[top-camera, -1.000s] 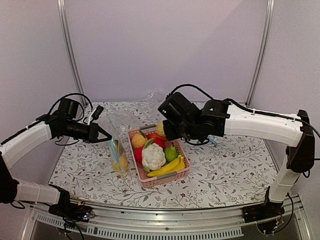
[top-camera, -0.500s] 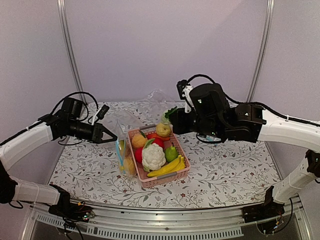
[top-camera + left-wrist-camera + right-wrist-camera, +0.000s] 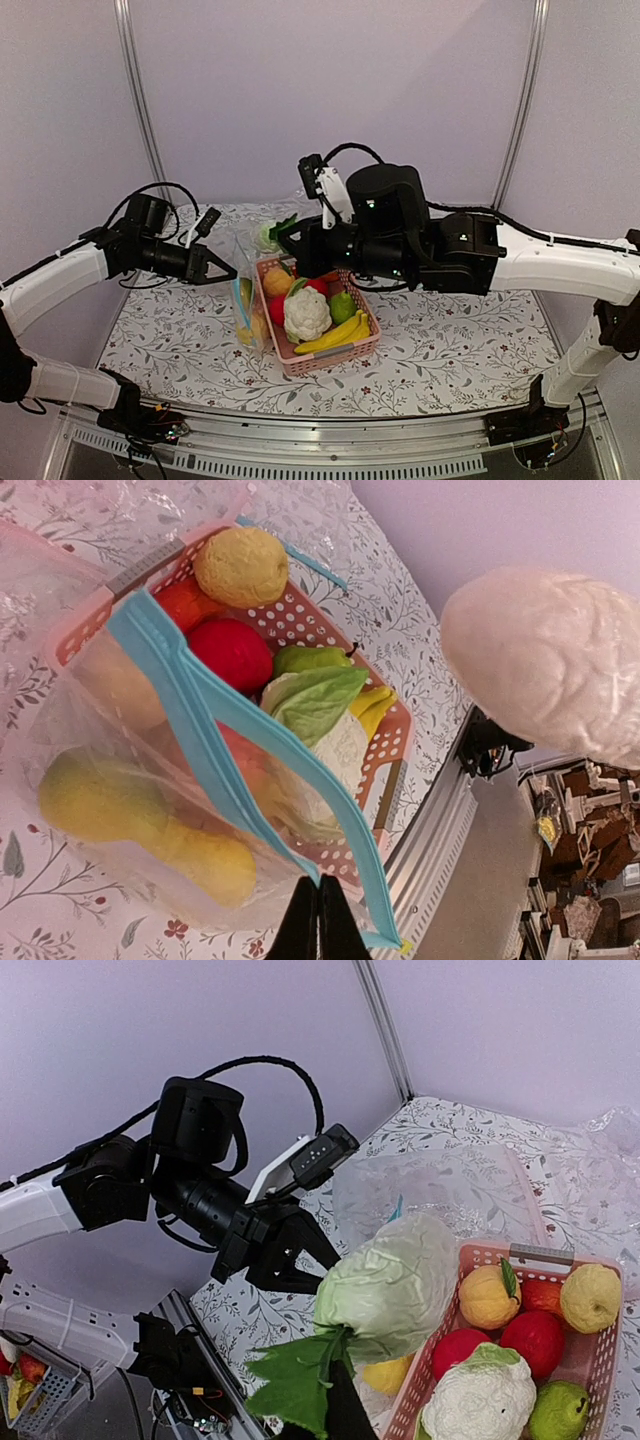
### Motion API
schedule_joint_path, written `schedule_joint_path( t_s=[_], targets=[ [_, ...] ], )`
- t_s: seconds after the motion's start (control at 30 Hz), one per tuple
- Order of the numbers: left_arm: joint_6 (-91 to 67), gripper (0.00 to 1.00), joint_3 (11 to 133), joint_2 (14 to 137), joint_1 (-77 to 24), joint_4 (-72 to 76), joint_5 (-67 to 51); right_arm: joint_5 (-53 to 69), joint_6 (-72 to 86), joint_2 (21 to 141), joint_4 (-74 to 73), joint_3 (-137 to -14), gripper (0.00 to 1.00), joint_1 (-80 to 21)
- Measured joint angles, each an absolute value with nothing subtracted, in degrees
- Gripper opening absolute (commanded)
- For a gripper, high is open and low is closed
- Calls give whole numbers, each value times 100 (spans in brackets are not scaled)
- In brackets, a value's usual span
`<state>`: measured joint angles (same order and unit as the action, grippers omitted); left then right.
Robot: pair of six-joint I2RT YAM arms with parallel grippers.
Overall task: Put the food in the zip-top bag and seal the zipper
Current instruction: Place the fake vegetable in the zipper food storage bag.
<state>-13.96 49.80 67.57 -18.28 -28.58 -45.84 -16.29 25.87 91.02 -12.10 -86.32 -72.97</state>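
Note:
The zip-top bag stands on the table left of the pink basket, with a yellow lemon-like fruit inside. Its light-blue zipper is parted, so the mouth gapes. My left gripper is shut on the near zipper edge and holds the bag up; it also shows in the top view. My right gripper is shut on the green leafy end of a white oblong piece and holds it in the air above the bag's mouth. That piece also shows in the left wrist view.
The pink lattice basket holds a white cauliflower, a banana bunch, a green pear, red and orange fruits. Crumpled clear plastic lies at the back of the table. The table's metal front rail runs below.
My right arm has swung left from over the basket, carrying the white oblong piece to above the bag. My left gripper has shifted the bag slightly toward the basket.

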Motion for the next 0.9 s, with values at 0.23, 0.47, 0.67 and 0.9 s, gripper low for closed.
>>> schedule_joint_path(
  t_s=[0.23, 0.47, 0.67, 0.9],
  targets=[
    [-1457, 0, 4980, 6759, -1828, -2816, -4582, -1450, 2587, 9548, -1133, -8965, 0, -7367],
    [-1485, 0, 4980, 6799, -1828, -2812, -4576, -1308, 2611, 9828, -1120, -9083, 0, -7439],
    [-1487, 0, 4980, 6799, -1828, -2812, -4558, -1284, 2611, 10001, -1144, -9164, 0, -7463],
    [-1490, 0, 4980, 6801, -1828, -2812, -4556, -1345, 2609, 10208, -1260, -9417, 0, -7463]
  ],
)
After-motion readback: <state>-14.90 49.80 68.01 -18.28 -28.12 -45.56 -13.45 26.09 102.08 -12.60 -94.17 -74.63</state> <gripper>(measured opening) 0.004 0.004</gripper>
